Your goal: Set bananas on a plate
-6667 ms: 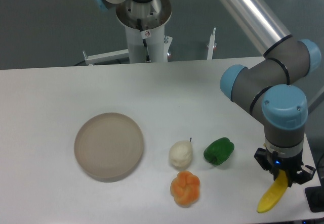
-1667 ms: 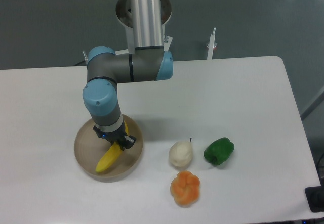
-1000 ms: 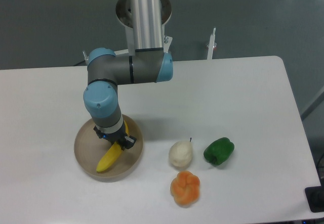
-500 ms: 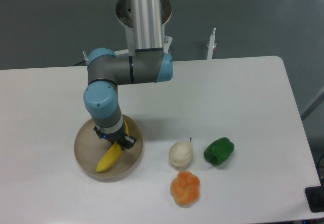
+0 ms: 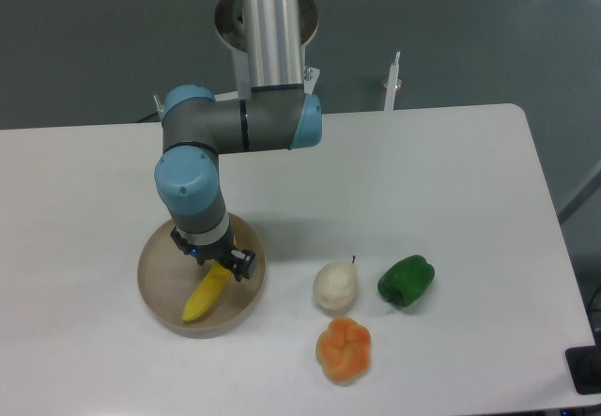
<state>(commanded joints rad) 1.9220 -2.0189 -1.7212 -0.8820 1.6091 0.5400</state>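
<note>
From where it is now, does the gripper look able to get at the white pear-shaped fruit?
Probably yes. The white pear-shaped fruit stands apart from its neighbours with nothing over it, right of the gripper, which hangs above the round beige-grey plate.

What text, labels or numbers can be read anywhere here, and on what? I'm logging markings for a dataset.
No readable text anywhere.
Sticker on the robot base column: a small red-and-white mark, too small to read.
Banana, plate, pepper and the other fruit: no labels visible.

The pincer [image 5: 215, 263] hides the banana's [image 5: 207, 296] upper end and its own grip.
</note>
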